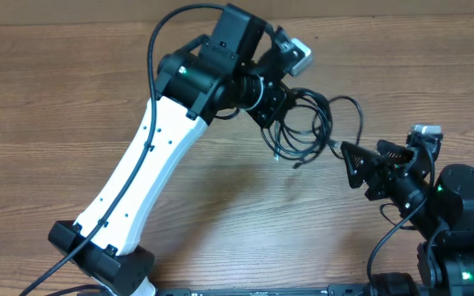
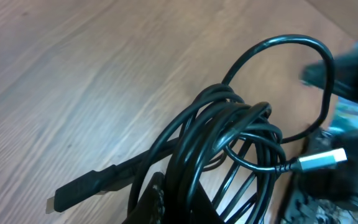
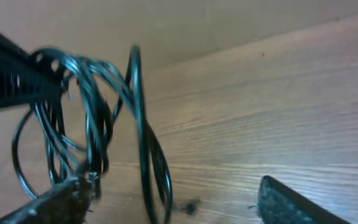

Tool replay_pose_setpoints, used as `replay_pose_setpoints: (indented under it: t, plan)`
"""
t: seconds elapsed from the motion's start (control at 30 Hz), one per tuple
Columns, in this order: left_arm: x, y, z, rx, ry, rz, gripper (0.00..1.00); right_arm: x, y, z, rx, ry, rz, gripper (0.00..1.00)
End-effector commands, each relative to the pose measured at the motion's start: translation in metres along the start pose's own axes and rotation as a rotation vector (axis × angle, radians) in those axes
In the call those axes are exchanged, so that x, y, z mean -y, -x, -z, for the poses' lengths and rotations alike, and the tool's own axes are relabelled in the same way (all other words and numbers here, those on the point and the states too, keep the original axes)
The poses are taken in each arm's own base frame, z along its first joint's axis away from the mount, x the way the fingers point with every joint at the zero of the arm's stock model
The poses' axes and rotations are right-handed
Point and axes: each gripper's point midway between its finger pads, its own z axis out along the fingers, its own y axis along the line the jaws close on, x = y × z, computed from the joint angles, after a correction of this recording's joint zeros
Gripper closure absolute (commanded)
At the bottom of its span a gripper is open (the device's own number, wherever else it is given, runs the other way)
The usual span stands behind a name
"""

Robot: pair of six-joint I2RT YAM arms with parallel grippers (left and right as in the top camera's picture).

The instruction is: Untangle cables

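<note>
The cables (image 1: 311, 123) are a looped bundle of thin black cords, lifted off the table at the centre right. My left gripper (image 1: 276, 122) is shut on the bundle's left side. In the left wrist view the coils (image 2: 229, 137) pass through its fingers (image 2: 185, 202); a black plug (image 2: 82, 186) sticks out to the left and a silver plug (image 2: 321, 160) to the right. My right gripper (image 1: 349, 164) is open just right of the bundle. In the right wrist view one hanging loop (image 3: 145, 149) drops between its spread fingers (image 3: 173, 202), touching neither.
The wooden table (image 1: 72, 90) lies under everything. The white left arm (image 1: 138, 181) crosses the table from the front left edge. The right arm's base (image 1: 459, 214) stands at the front right corner.
</note>
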Motion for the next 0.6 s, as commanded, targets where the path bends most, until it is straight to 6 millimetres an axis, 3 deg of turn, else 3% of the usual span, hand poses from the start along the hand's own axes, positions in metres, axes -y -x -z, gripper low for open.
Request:
replay_pose_setpoints:
  t: [0.0,0.1,0.13,0.17,0.2,0.3,0.43,0.57]
  plan:
    - [0.046,0.011,0.016,0.053,-0.129,-0.141,0.96,0.015,0.006,-0.002,0.029,-0.079,-0.005,0.12]
    - [0.056,0.009,0.012,0.044,-0.146,-0.181,0.96,0.038,0.004,-0.010,0.016,-0.192,-0.018,0.18]
    - [0.056,0.009,0.012,0.044,-0.143,-0.181,0.96,0.043,0.002,-0.012,0.006,-0.216,-0.022,0.26]
    - [0.055,0.009,0.012,0.043,-0.140,-0.180,0.96,0.052,-0.002,-0.015,-0.016,-0.260,-0.030,0.48]
    - [0.053,0.009,0.013,0.044,-0.134,-0.177,0.96,0.057,-0.005,-0.016,-0.028,-0.283,-0.034,0.64]
    - [0.040,0.009,0.015,0.040,-0.088,-0.138,0.96,0.075,-0.014,-0.017,-0.059,-0.375,-0.089,0.85]
    - [0.029,0.008,0.017,0.039,-0.058,-0.104,0.96,0.102,-0.025,-0.007,-0.068,-0.536,-0.172,0.88]
    - [0.028,0.008,0.018,0.041,-0.056,-0.102,0.96,0.105,-0.029,-0.005,-0.081,-0.558,-0.172,0.85]
